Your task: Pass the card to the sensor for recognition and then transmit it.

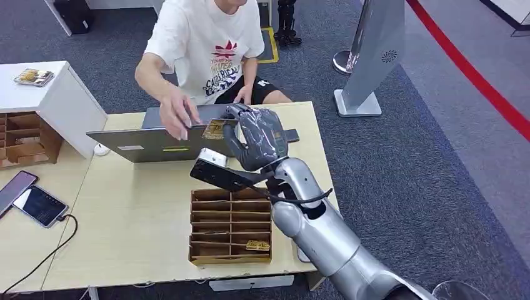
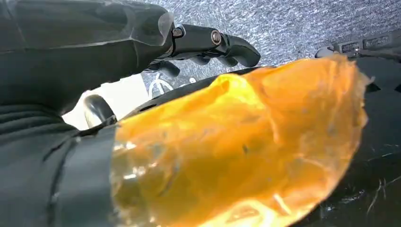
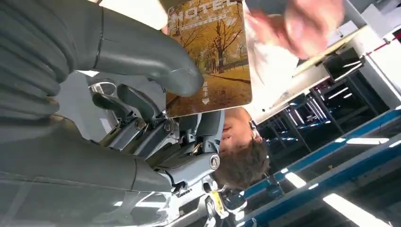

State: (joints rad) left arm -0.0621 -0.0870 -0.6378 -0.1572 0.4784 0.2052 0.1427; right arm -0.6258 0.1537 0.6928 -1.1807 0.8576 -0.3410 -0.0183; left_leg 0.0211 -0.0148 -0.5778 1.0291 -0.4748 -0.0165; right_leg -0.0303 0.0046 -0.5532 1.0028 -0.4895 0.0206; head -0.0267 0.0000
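Head view, centre frame: right hand [image 1: 259, 139] pinches card [image 1: 214, 130], long axis pointing frame-left, just beside person's hand [image 1: 178, 115]; left hand, out of frame, is open.

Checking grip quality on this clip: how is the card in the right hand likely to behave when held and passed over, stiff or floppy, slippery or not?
The card looks flat and unbent, so probably stiff. Its thinness suggests it is light. Its glossy printed face may be slippery; the right hand pinches it only near one edge, so it could slide.

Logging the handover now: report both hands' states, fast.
Right hand: holding the card, pinched under the thumb.
Left hand: in view, fingers partly curled; open.
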